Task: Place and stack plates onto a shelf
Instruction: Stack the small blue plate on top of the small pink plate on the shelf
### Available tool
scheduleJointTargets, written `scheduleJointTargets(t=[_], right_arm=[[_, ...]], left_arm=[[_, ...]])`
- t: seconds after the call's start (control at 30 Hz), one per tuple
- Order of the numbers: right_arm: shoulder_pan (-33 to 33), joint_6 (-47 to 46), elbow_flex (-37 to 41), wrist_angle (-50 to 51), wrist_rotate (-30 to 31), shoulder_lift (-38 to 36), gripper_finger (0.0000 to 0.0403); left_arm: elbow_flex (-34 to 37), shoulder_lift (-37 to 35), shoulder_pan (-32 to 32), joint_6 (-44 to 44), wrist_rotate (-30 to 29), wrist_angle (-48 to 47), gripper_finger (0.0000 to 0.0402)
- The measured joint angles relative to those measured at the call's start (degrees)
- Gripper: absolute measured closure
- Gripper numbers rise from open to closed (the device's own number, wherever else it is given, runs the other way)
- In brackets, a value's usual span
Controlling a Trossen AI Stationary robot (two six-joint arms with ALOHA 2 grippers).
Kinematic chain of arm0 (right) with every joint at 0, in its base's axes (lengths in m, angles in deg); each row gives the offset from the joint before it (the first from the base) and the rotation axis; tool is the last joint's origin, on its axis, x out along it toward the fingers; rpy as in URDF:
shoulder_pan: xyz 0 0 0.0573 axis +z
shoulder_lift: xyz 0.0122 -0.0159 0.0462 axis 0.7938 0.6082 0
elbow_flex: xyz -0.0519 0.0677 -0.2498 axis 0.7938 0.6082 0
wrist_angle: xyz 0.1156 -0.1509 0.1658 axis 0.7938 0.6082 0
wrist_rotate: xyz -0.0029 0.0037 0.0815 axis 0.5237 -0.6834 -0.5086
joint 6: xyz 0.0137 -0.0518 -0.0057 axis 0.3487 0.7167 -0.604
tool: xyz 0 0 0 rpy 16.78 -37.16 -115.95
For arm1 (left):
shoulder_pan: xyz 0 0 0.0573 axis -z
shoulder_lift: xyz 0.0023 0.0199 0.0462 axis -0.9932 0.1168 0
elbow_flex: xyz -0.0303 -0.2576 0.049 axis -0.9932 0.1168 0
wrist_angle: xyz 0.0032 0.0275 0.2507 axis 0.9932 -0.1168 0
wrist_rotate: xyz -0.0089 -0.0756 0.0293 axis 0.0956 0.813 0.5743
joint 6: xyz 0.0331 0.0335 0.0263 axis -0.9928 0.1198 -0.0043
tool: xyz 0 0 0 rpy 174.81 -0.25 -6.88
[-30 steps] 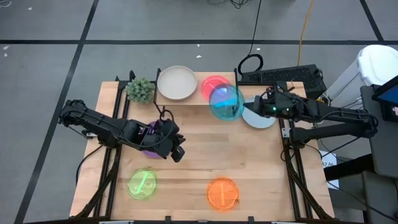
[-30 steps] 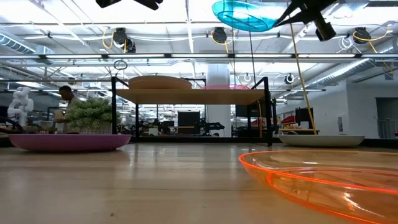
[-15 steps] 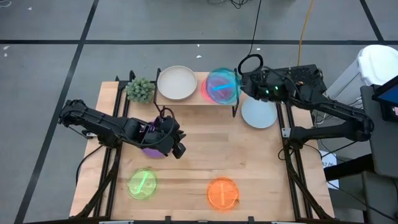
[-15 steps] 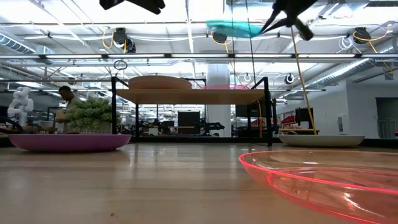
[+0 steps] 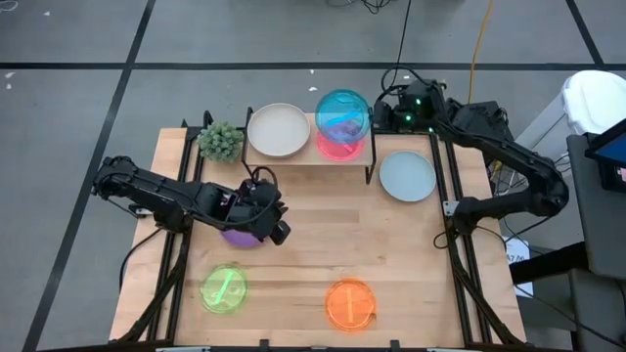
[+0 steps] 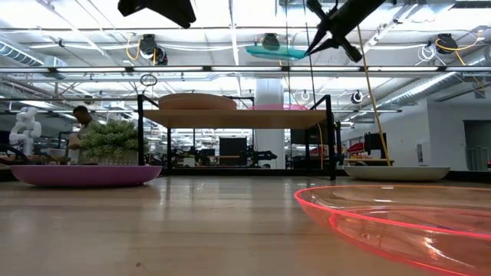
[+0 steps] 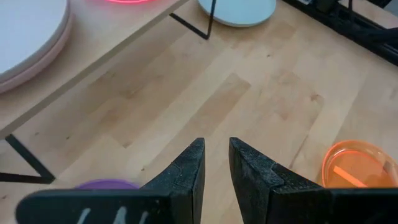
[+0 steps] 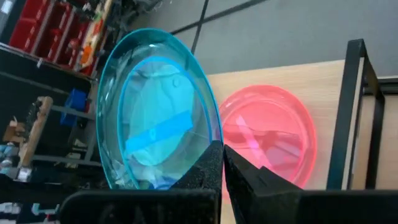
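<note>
- Shelf (image 5: pixel 311 156): light-wood platform on dark legs, standing at the far edge of the table (image 5: pixel 323 254); serving as the landmark for every entry below.
- Blue plate (image 5: pixel 342 114): hanging in the air above the shelf's right half, its rim pinched between the fingers (image 8: pixel 205 171) of the right gripper (image 5: pixel 376 112), the bowl of the plate extending past the fingertips.
- Hot pink plate (image 5: pixel 339 145): lying on the shelf's right half, directly beneath the blue plate.
- Cream-white plate (image 5: pixel 278 130): resting on the shelf's left half, on top of a pale pink plate (image 7: pixel 37 59).
- Grey-blue plate (image 5: pixel 407 176): sitting on the table just right of the shelf.
- Purple plate (image 5: pixel 235 235): lying on the table in front of the shelf; the left gripper (image 5: pixel 274 227) is hovering at its right edge, fingers (image 7: pixel 189 171) slightly parted and gripping nothing.
- Green plate (image 5: pixel 224 289) and orange plate (image 5: pixel 350 303): lying on the table well in front of the shelf, green left, orange right.
- Small plant (image 5: pixel 221 142): standing just left of the shelf.
</note>
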Motion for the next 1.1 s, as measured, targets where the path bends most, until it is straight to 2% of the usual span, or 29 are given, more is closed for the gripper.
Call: scheduleJointTargets(t=[0.27,0.6,1.1], right_arm=[[-4.5,4.77,-0.04,1.05,-4.8,4.77,0.0403],[-6.03,8.96,-0.04,0.13,-8.9,11.25,0.0403],[-7.17,12.24,-0.04,1.92,-8.78,12.3,0.0403]], left_arm=[[0.0,0.0,-0.58,1.18,-0.03,-1.25,0.0325],[0.0,0.0,-1.9,0.72,-0.03,-1.26,0.0325],[0.0,0.0,-2.29,0.46,-0.03,-1.22,0.0325]])
